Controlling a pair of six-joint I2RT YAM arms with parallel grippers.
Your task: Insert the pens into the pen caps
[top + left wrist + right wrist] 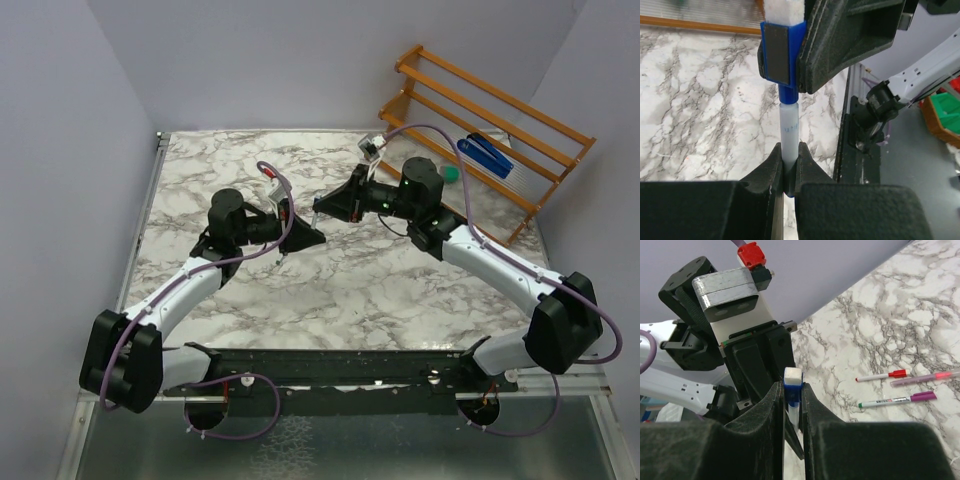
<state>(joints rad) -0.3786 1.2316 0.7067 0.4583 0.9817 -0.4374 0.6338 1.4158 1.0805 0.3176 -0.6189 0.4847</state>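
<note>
My left gripper [789,152] is shut on the pale white barrel of a pen [789,127]. My right gripper [792,390] is shut on a blue pen cap [792,386] with a white block top. The pen's blue end sits in the cap's mouth, seen in the left wrist view [782,55]. In the top view the left gripper [305,236] and right gripper [322,207] meet tip to tip above the table's middle. Three more pens lie on the marble: a red-capped one [885,375], a pink one [925,378] and a purple-capped one [897,400].
An orange wooden rack [500,110] leans at the back right with a blue stapler-like object [485,155] on it and a small green thing [452,175] beside it. The marble tabletop [250,170] is walled on the left, back and right.
</note>
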